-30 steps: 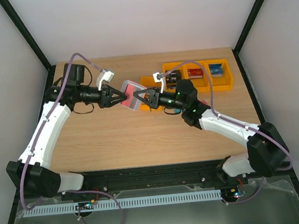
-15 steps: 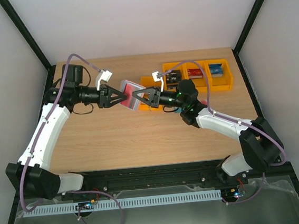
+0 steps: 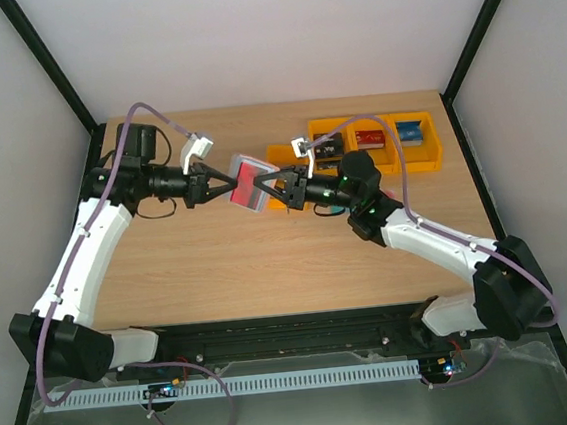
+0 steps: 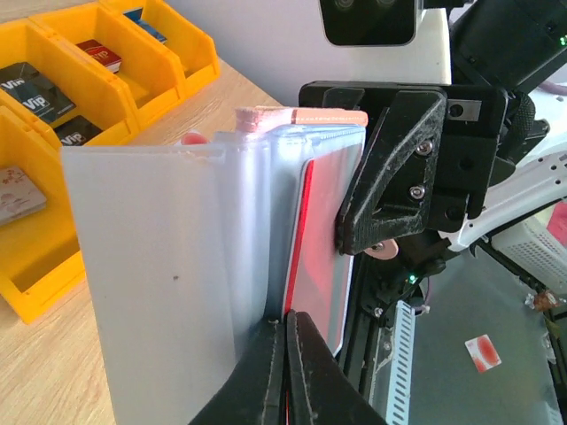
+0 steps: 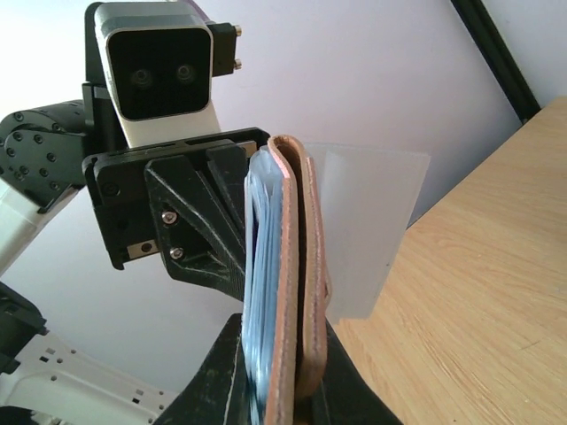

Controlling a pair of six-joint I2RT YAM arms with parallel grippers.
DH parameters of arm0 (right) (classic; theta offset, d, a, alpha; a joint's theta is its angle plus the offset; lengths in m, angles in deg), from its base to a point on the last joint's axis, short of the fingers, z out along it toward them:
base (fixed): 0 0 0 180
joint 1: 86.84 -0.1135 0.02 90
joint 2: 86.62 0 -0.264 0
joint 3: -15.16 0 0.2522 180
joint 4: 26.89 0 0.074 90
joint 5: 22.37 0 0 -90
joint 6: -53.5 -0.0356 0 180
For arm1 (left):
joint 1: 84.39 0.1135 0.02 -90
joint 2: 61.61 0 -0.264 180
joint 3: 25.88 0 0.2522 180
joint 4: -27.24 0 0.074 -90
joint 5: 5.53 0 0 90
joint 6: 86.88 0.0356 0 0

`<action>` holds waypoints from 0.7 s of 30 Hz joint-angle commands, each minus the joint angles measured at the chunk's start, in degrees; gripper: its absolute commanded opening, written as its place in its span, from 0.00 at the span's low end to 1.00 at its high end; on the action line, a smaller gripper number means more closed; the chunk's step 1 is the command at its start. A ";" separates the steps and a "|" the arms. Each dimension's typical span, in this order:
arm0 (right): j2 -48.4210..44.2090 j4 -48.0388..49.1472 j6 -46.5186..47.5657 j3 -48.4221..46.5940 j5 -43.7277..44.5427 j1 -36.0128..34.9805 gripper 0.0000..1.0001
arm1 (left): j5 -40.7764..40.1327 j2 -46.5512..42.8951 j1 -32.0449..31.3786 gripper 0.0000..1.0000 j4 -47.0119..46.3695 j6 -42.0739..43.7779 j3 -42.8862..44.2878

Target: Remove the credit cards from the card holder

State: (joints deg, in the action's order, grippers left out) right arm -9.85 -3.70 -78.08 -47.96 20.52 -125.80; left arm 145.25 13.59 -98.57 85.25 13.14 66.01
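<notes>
The pinkish-brown card holder [image 3: 249, 185] hangs above the table between both arms. My right gripper [image 3: 277, 186] is shut on its lower end; in the right wrist view its leather edge [image 5: 299, 283] stands upright between my fingers [image 5: 283, 390], with pale blue pockets beside it. My left gripper [image 3: 223, 187] faces it from the left. In the left wrist view its jaws [image 4: 285, 326] are pressed together on the thin edge of the red credit card [image 4: 321, 257]. A light blue-grey card [image 4: 159, 283] sticks out wide to the left of the holder.
Orange plastic bins [image 3: 372, 144] with other cards stand at the table's back right, also in the left wrist view [image 4: 53, 97]. The right arm's forearm stretches across the right half of the wooden table [image 3: 218, 259].
My left gripper's jaws, open earlier, have closed on the red card's edge. The holder and right gripper have stayed in about the same place.
</notes>
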 commanded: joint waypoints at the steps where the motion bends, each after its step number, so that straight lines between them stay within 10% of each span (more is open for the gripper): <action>1: -0.12 -0.19 3.72 -4.27 3.24 -3.76 0.02 | 8.80 0.68 -4.63 0.02 0.74 0.50 1.34; 21: -8.95 -7.68 8.68 0.09 3.54 -1.14 0.02 | 1.83 -1.94 4.33 0.02 4.07 4.28 3.43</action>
State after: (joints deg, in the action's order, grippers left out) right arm -15.97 -11.27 -71.81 -48.36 24.08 -126.70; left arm 146.41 12.41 -94.83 86.65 14.59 66.77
